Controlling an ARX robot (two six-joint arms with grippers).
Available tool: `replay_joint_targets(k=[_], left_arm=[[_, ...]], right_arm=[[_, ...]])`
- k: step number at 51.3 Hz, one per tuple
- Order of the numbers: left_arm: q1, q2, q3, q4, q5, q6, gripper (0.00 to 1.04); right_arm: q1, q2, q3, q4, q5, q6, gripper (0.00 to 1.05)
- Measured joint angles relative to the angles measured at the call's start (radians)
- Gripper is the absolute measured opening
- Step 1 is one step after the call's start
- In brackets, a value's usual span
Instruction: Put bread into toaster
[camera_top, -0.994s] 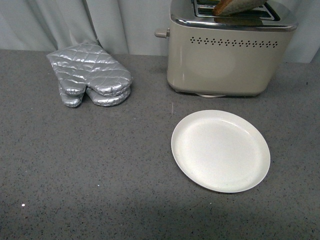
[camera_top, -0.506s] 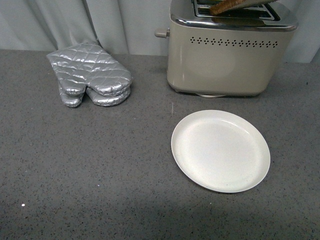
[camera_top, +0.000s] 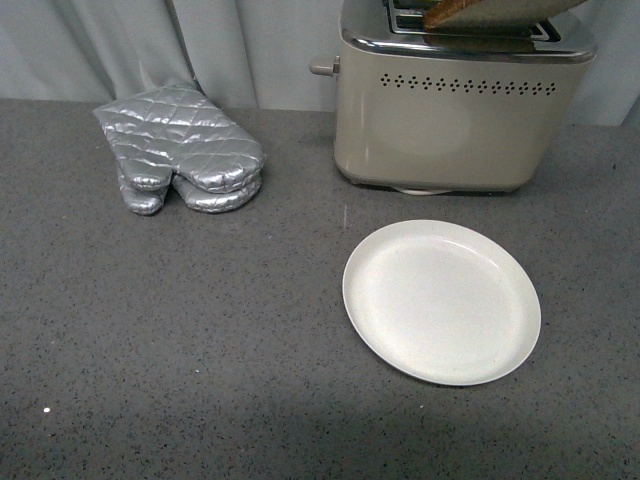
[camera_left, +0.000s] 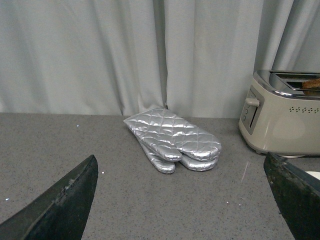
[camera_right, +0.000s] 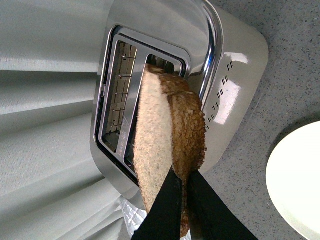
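Right pincer (camera_right: 182, 187): clamping the bread (camera_right: 160, 130) by one end.
Bread: tilting over the toaster's (camera_top: 450, 130) slots.
Toaster: sitting at the table's (camera_top: 200, 350) far edge, right side.
Left pincer (camera_left: 180, 159): gaping wide, gripping nothing.

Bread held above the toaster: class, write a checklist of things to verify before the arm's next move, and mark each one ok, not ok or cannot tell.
1. Grip: the right end effector is shut on one end of the bread. Ok.
2. Aim: the slice's free end points at the slot nearer the vent holes of the toaster. Ok.
3. Attitude: in the front view the slice is tilted rather than level with the slot. Not ok.
4. Slot free: the bread hides most of it. Cannot tell.
5. Lever knob sits high on the side. Ok.
6. Plate and oven mitts lie apart from the toaster. Ok.
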Motion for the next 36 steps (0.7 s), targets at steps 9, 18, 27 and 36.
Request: replay_joint_targets(k=[9,18,27,36], left_arm=[[0.000,0.000,0.000,0.000,0.000,0.000,0.98],[0.000,0.000,0.000,0.000,0.000,0.000,0.98],[0.000,0.000,0.000,0.000,0.000,0.000,0.98],[0.000,0.000,0.000,0.000,0.000,0.000,0.98]], right_arm=[[0.000,0.000,0.002,-0.014,-0.001,0.002,0.00],[-0.007,0.061,0.069,0.003,-0.009,-0.018,0.00],[-0.025,0.205,0.208,0.051,0.006,-0.157,0.00],[-0.033,0.304,0.307,0.027,-0.009,-0.278,0.06]])
